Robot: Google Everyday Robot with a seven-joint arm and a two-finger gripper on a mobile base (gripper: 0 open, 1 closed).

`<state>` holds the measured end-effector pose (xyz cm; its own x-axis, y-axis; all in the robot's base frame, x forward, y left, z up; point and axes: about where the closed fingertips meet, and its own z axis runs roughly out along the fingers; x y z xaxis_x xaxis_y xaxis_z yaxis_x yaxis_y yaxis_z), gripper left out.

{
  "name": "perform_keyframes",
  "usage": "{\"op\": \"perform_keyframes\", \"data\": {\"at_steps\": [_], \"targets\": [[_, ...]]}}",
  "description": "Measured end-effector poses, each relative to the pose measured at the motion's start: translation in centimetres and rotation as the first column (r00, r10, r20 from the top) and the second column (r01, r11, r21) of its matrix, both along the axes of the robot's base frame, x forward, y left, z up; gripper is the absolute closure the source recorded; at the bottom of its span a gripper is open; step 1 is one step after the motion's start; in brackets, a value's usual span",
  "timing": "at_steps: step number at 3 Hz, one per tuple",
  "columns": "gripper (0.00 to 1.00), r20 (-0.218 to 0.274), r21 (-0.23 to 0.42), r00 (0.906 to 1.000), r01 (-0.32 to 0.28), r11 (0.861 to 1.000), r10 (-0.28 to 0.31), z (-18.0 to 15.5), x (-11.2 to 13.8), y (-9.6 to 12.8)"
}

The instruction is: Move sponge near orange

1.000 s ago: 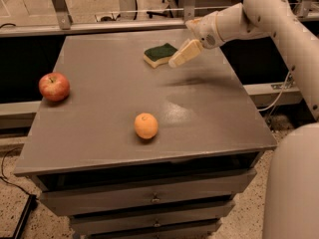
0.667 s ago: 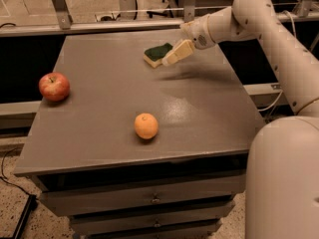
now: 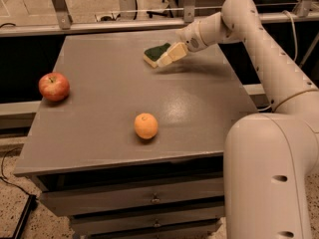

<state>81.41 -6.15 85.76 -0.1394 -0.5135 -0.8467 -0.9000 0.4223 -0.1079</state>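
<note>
The sponge [image 3: 155,52], dark green on top with a pale yellow base, lies flat at the far middle of the grey table [image 3: 99,113]. My gripper [image 3: 168,57] reaches in from the right and is at the sponge's right edge, low over the table and overlapping it. The orange [image 3: 146,126] sits near the table's front middle, well apart from the sponge and the gripper.
A red apple [image 3: 54,86] sits near the table's left edge. My white arm [image 3: 259,44] arches over the table's right side, and my base [image 3: 271,178] stands at the front right. Drawers [image 3: 154,198] are under the tabletop. A metal rail [image 3: 99,26] runs behind the table.
My gripper has moved left, from beside the sponge to against its right edge. The sponge, orange and apple have stayed where they were.
</note>
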Motion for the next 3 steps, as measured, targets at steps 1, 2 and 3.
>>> {"op": "perform_keyframes", "data": {"at_steps": [1, 2, 3], "targets": [[0.10, -0.012, -0.023, 0.9999, -0.004, 1.000, 0.003, -0.86, 0.70, 0.28], [0.26, -0.025, -0.035, 0.9997, -0.001, 0.999, 0.001, -1.47, 0.94, 0.18], [0.59, -0.011, -0.039, 0.9999, -0.002, 0.999, 0.002, -0.54, 0.77, -0.07]]}}
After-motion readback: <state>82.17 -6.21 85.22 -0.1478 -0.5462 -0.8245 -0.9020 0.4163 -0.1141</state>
